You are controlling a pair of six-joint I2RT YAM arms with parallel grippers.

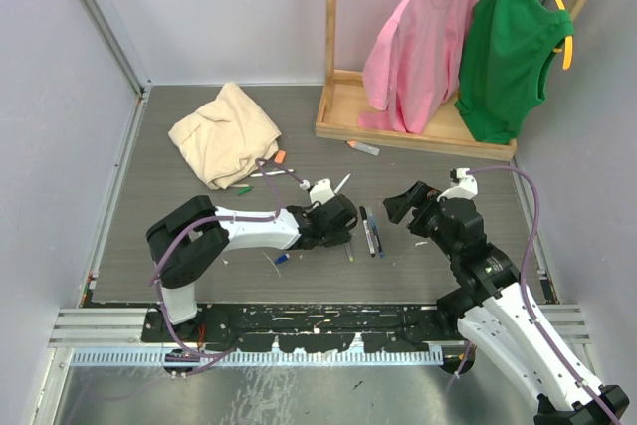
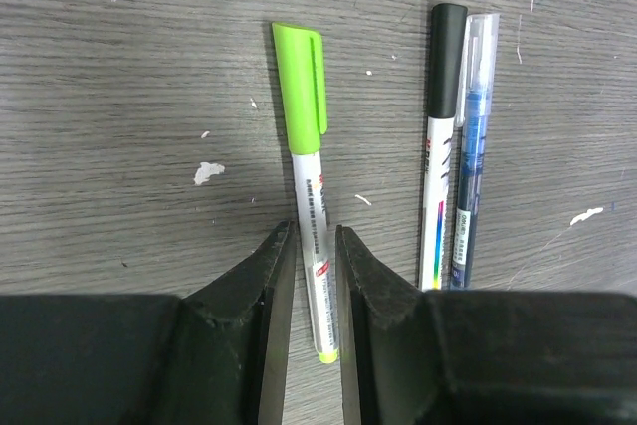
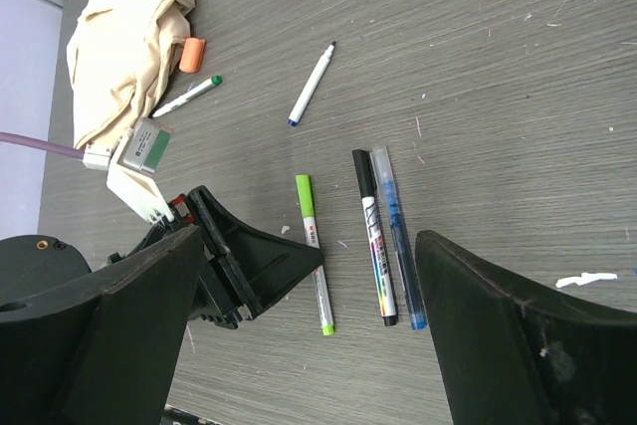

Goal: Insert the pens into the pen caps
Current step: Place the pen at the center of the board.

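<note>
At the upper left of the overhead view a crumpled cream cloth lay on the grey table. An orange cap sat just off its right edge, and in the right wrist view a green-tipped pen lay touching the cloth's lower edge. A small blue cap rested lower down, near the left arm's wrist. Right of the cloth a white pen lay tilted and uncapped, apart from the others.

At the centre the left gripper was down at the table, astride the lime-capped pen. Its jaws were parted only narrowly. The barrel lay flat between the fingers, with a thin gap visible on the pen's right side, so the pen was released rather than pinched. The lime cap was seated on the pen and pointed away from the gripper.

Just right of it a black-capped pen and a blue pen with a clear cap lay side by side, touching along their length.

Farther right the right gripper hung above the table with its jaws spread wide and nothing between them.

At the upper right stood a wooden rack with an orange-ended marker lying before its base. A pink shirt and a green top hung from it.
</note>
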